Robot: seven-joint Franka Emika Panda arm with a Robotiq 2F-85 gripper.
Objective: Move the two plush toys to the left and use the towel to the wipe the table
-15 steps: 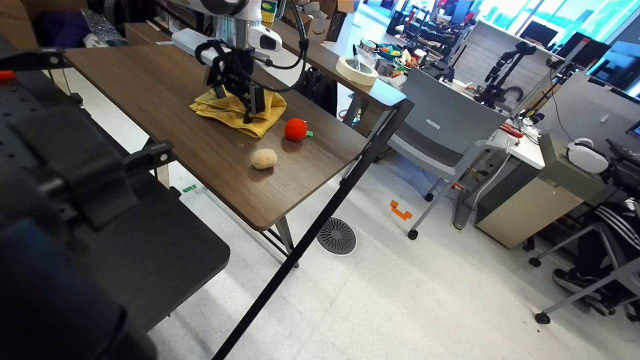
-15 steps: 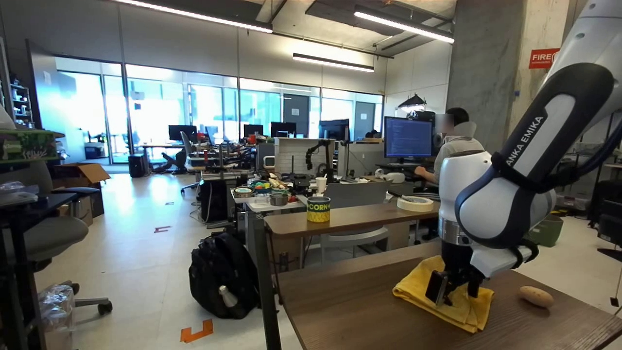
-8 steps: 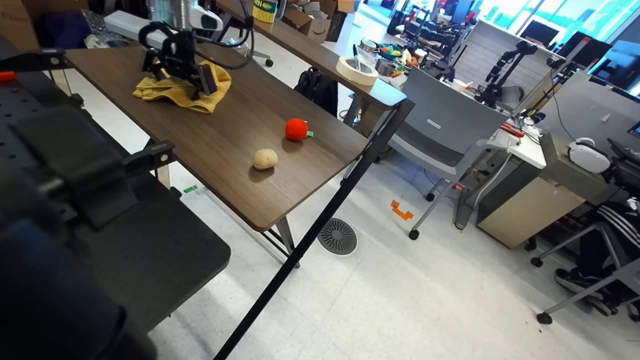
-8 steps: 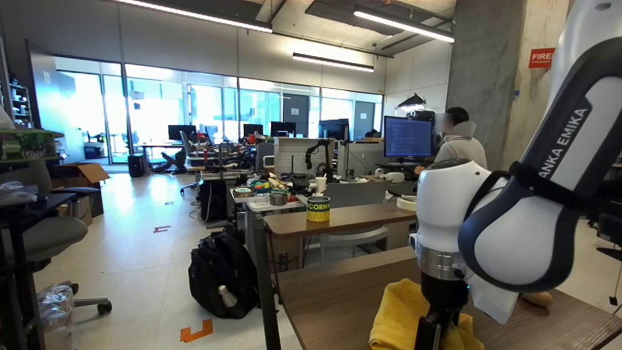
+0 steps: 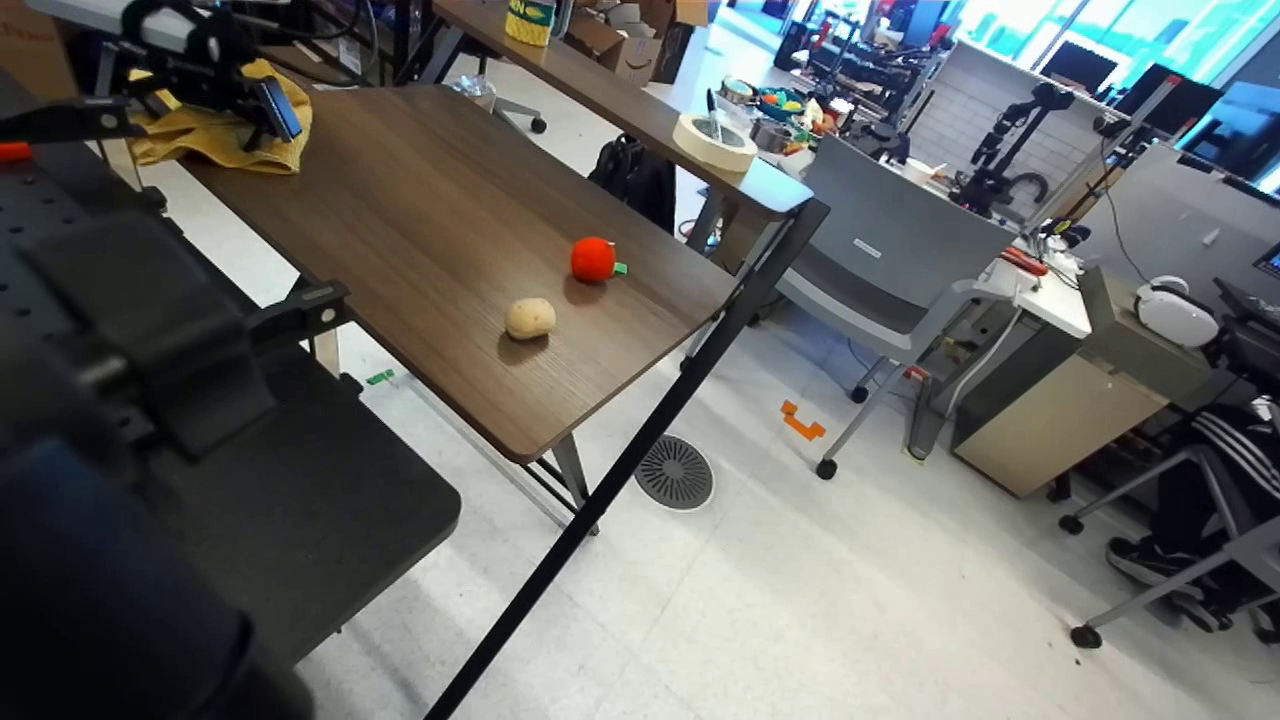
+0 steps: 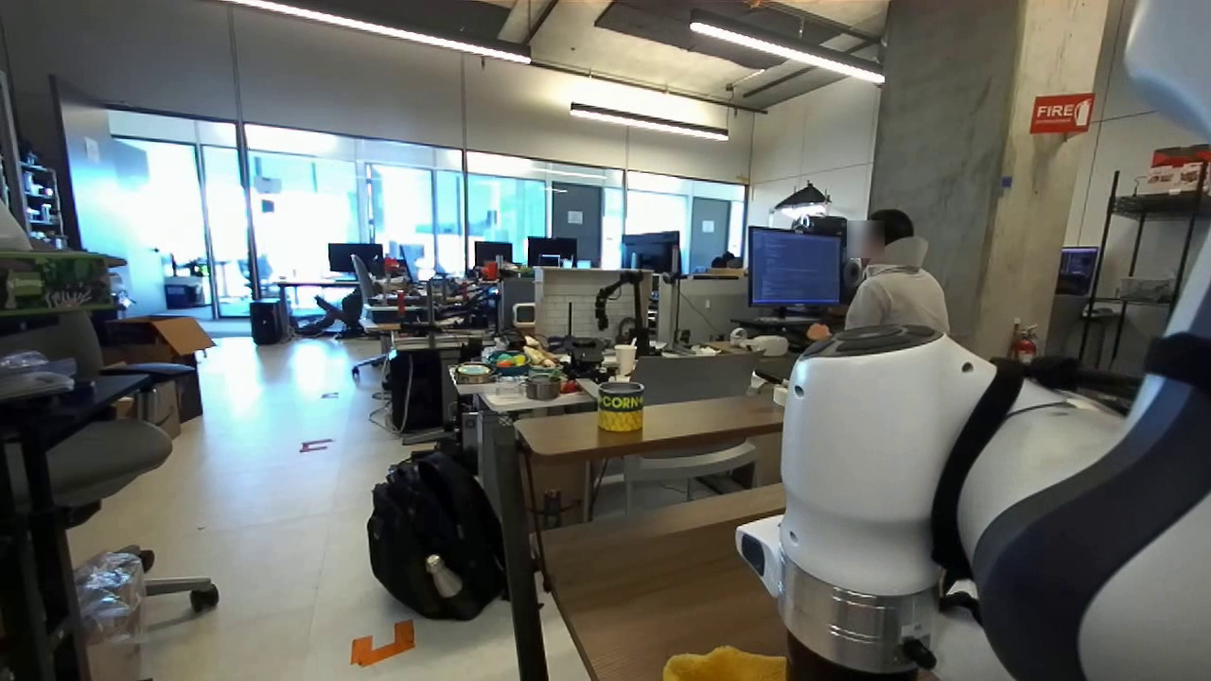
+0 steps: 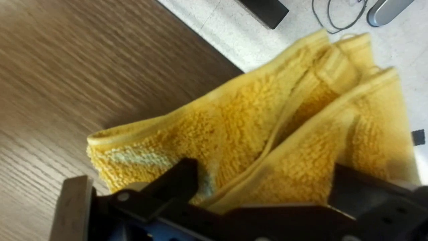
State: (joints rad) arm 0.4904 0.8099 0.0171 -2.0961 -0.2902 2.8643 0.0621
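Yellow towel [image 7: 240,134] sits at the end of the table [image 5: 420,190], partly past the edge; pincer [image 7: 264,170] spread wide on it, no grip (friction only, I'd guess). Any outward push could slide it off. Red toy [image 5: 593,260], beige toy [image 5: 529,319] well apart from it.

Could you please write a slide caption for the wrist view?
Open gripper over a bunched yellow towel that overhangs the edge of the table.
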